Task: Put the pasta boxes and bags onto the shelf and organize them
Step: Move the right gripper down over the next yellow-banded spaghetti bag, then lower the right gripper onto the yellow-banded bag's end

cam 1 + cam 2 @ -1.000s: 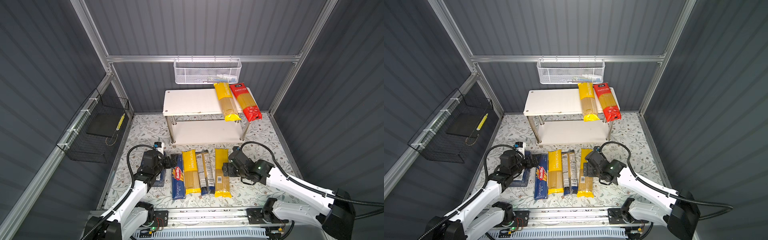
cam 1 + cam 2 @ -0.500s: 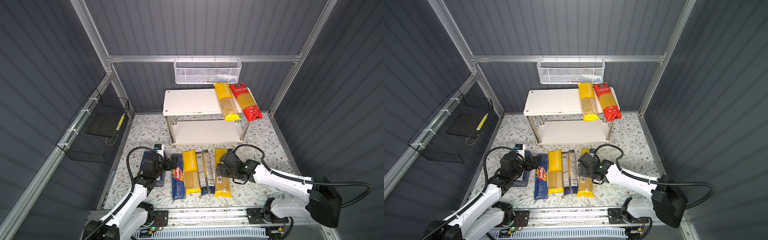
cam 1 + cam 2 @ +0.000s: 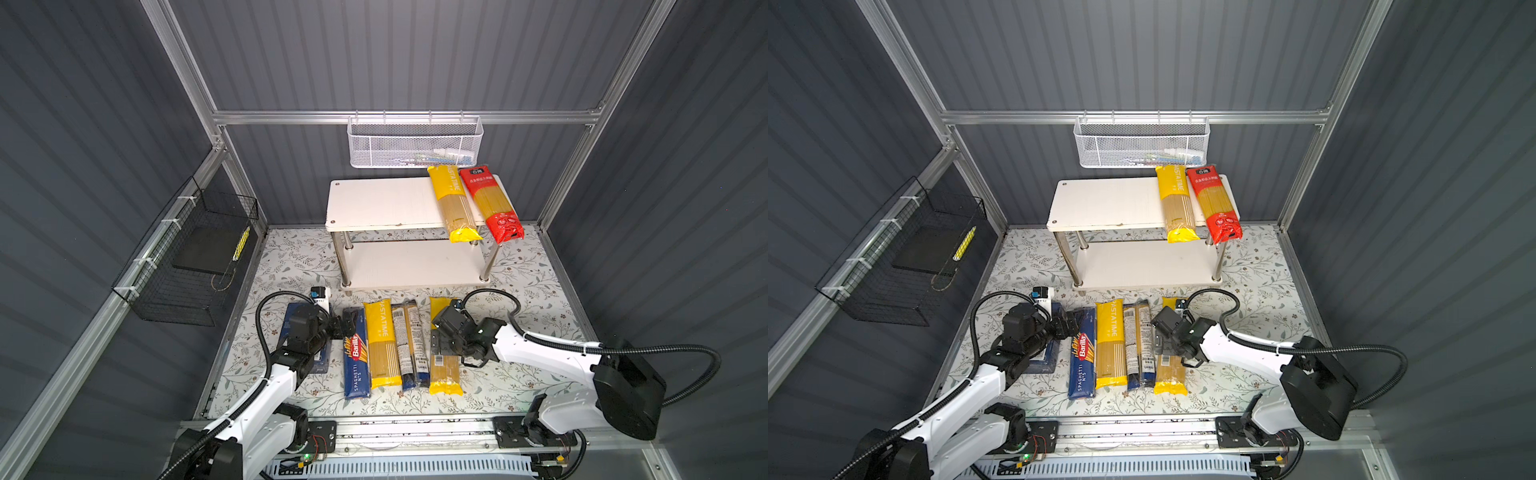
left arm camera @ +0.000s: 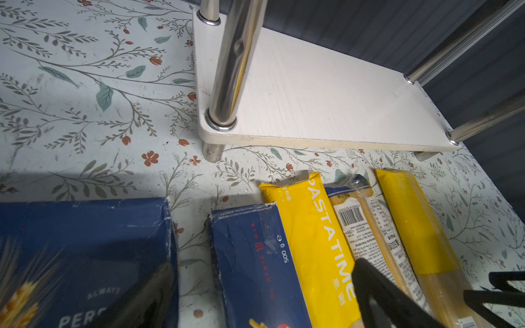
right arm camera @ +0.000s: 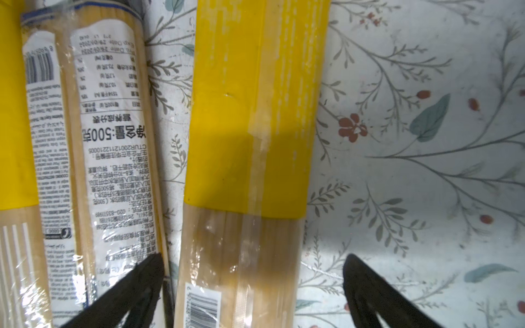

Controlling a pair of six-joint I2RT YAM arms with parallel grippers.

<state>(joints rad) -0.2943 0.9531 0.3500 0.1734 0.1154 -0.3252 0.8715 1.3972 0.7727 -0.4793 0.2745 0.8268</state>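
Pasta sorting seen from above, partly done. At twelve o'clock on the floral worktop (image 3: 519,291) stands the shelf (image 3: 382,199), two white boards on chrome legs. At the three o'clock end of its top board lie a shelved yellow bag (image 3: 453,203) and a red bag (image 3: 492,203), side by side, their near ends overhanging the front edge. The lower board is bare.

At six o'clock, five packs lie in a row on the worktop. From nine to three o'clock they are a wide blue box (image 4: 85,241), partly under the left arm, a narrow Barilla box (image 3: 356,361), a PASTATIME bag (image 3: 381,340), a clear bag (image 3: 409,340) and a loose yellow bag (image 3: 444,370).

The right claw (image 5: 254,259) hangs low over the loose yellow bag, jaws wide apart, one finger on each side, gripping nothing. The left claw (image 4: 264,267), jaws also apart and empty, hovers at the twelve o'clock end of the narrow Barilla box.

The step in hand looks like picking up the loose yellow bag. The next move calls for lowering, slipping one finger into the narrow gap beside the clear bag, and closing across the bag's width. The bag then goes toward twelve o'clock, beside the shelved pair.
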